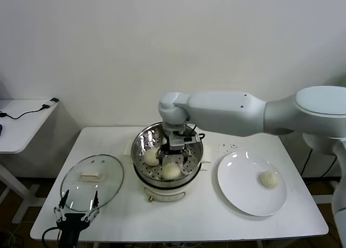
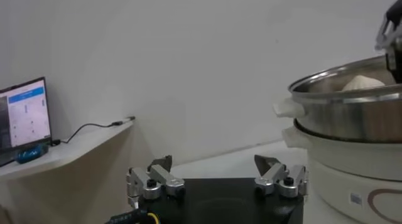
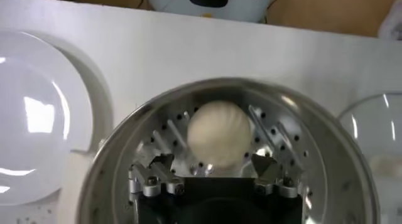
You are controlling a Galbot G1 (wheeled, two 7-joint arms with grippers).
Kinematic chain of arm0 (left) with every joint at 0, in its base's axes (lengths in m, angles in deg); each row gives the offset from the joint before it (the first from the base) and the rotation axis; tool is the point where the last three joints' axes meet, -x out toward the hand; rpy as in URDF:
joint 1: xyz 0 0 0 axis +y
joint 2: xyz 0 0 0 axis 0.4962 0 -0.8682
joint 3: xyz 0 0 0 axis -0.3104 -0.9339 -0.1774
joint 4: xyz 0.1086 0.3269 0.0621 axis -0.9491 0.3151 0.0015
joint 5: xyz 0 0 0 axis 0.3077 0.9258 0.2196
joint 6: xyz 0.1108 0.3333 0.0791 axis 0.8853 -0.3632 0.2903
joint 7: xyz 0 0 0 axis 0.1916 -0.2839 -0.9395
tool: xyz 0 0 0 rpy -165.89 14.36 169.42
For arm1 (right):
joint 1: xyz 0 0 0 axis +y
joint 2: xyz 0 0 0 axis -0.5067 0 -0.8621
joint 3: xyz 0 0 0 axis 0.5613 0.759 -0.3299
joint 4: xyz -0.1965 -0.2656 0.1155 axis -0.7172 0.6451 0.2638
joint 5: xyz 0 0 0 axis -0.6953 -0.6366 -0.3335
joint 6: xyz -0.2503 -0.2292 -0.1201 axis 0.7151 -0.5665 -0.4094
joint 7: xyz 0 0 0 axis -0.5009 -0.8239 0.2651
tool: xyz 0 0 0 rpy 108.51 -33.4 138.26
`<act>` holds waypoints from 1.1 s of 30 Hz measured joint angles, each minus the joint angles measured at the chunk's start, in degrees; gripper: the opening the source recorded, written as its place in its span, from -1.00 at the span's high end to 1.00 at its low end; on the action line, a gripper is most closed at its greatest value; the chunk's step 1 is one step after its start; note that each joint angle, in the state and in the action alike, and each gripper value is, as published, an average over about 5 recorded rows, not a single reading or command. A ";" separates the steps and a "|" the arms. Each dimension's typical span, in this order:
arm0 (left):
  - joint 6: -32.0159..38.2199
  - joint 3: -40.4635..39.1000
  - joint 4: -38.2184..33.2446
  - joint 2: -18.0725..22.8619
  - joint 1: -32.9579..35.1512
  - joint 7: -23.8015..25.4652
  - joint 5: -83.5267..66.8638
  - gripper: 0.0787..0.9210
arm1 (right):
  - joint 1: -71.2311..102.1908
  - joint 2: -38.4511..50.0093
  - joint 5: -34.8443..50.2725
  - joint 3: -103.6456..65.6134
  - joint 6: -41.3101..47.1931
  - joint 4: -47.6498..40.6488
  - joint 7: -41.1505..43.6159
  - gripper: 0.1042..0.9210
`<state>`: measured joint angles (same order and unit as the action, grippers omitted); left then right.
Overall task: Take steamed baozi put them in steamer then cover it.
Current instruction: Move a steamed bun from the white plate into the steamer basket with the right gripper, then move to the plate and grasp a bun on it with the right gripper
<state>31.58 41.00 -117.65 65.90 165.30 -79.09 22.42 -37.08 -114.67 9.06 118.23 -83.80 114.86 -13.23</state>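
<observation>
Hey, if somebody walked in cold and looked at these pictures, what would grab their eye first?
Probably the big white right arm reaching across the table, its right claw open and down inside the shiny steamer at the table's middle, over the buns lying there. Next, the single bun left on the white plate to the robot's right, and the glass lid lying flat to its left, near the left claw.

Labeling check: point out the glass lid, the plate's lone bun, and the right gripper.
glass lid (image 1: 102, 184): head view, bare glass.
bun on the plate (image 1: 268, 179): head view, top.
right gripper (image 3: 213, 169): right wrist view, between open fingertips.
</observation>
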 measured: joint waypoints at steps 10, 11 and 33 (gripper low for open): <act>0.03 -0.44 -0.13 -0.43 0.20 0.01 0.40 -0.77 | -7.23 11.25 10.17 4.21 14.62 -0.31 -5.70 -0.76; 0.04 -0.48 -0.10 -0.54 0.19 0.03 0.44 -0.77 | -7.56 12.76 11.57 4.52 16.99 -0.14 -6.16 -0.76; -0.72 -0.77 0.86 -0.24 -0.40 0.15 2.26 -0.77 | 12.79 41.21 11.48 -7.07 40.03 -2.91 -5.64 -0.76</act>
<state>30.86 40.22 -116.79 65.67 164.90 -78.94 24.68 -24.29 -73.46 20.54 111.15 -43.77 111.95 -18.87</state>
